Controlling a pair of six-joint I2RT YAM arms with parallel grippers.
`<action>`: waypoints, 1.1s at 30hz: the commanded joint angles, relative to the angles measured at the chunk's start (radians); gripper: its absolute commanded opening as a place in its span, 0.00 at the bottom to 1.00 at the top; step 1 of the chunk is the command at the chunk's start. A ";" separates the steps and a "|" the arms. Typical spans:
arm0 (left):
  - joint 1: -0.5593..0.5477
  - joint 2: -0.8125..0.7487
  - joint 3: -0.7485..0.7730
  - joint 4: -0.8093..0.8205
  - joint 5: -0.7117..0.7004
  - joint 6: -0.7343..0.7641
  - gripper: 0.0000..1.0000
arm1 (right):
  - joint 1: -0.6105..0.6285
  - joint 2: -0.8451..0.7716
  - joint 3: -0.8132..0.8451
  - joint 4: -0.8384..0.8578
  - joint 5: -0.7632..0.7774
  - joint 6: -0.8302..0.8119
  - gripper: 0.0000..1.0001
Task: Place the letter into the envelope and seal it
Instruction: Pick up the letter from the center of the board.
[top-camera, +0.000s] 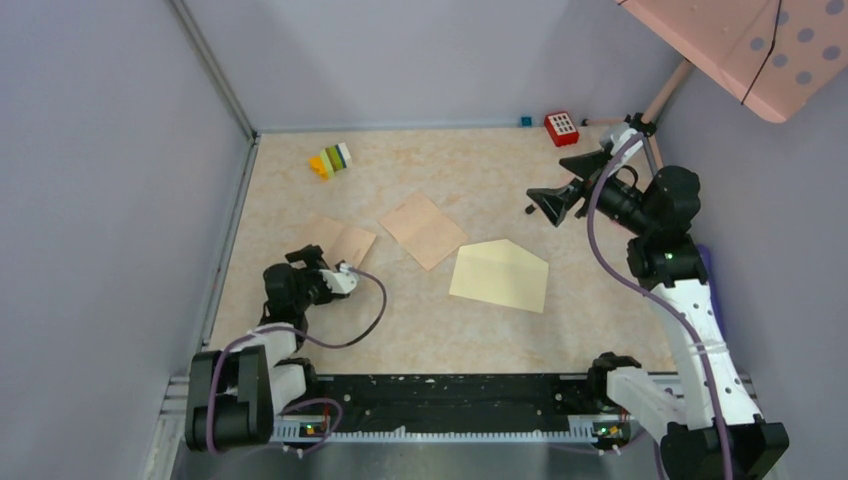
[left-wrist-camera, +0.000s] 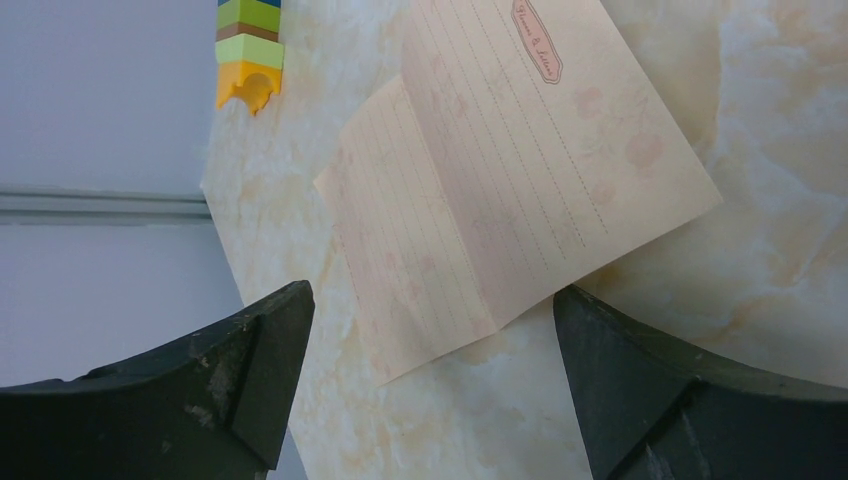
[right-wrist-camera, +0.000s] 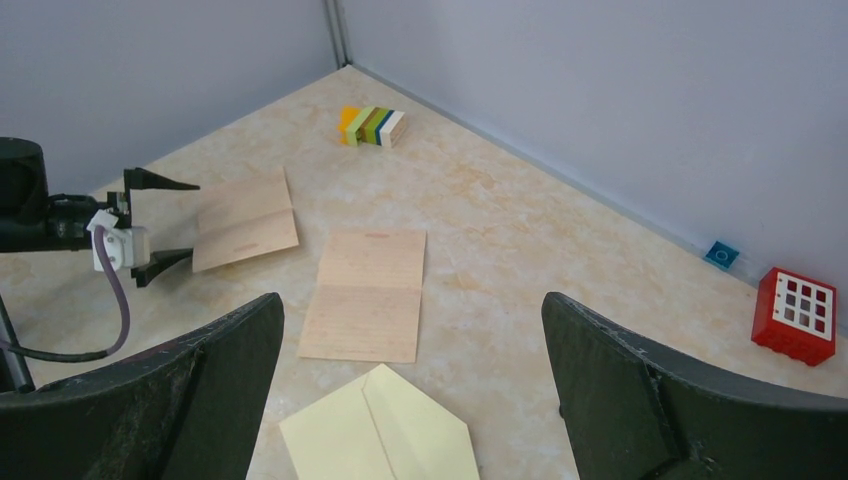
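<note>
The pale yellow envelope (top-camera: 500, 275) (right-wrist-camera: 380, 430) lies flat mid-table, its pointed flap spread toward the far wall. Two tan lined letter sheets lie left of it. One creased sheet (top-camera: 423, 229) (right-wrist-camera: 365, 295) rests beside the envelope. The other (top-camera: 343, 240) (left-wrist-camera: 500, 190) (right-wrist-camera: 245, 220) lies just ahead of my left gripper (top-camera: 330, 260) (left-wrist-camera: 430, 293), which stands open and low over the table, holding nothing. My right gripper (top-camera: 560, 185) (right-wrist-camera: 410, 300) hangs open in the air, right of and beyond the envelope, also empty.
A stack of coloured blocks (top-camera: 331, 160) (left-wrist-camera: 250, 50) (right-wrist-camera: 371, 126) sits at the far left. A red block (top-camera: 561, 127) (right-wrist-camera: 795, 315) and a small blue piece (top-camera: 525, 121) sit by the back wall. Grey walls close three sides. A pink dotted box (top-camera: 760, 45) overhangs the far right.
</note>
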 joint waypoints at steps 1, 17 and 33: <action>-0.016 0.075 -0.035 0.036 0.016 -0.025 0.93 | 0.013 0.000 -0.003 0.033 0.008 -0.014 0.99; -0.053 0.070 0.011 0.036 0.005 -0.177 0.11 | 0.014 0.001 -0.007 0.034 0.018 -0.013 0.99; -0.054 -0.181 0.481 -0.631 0.314 -0.508 0.00 | 0.059 0.079 0.042 0.013 -0.077 -0.013 0.99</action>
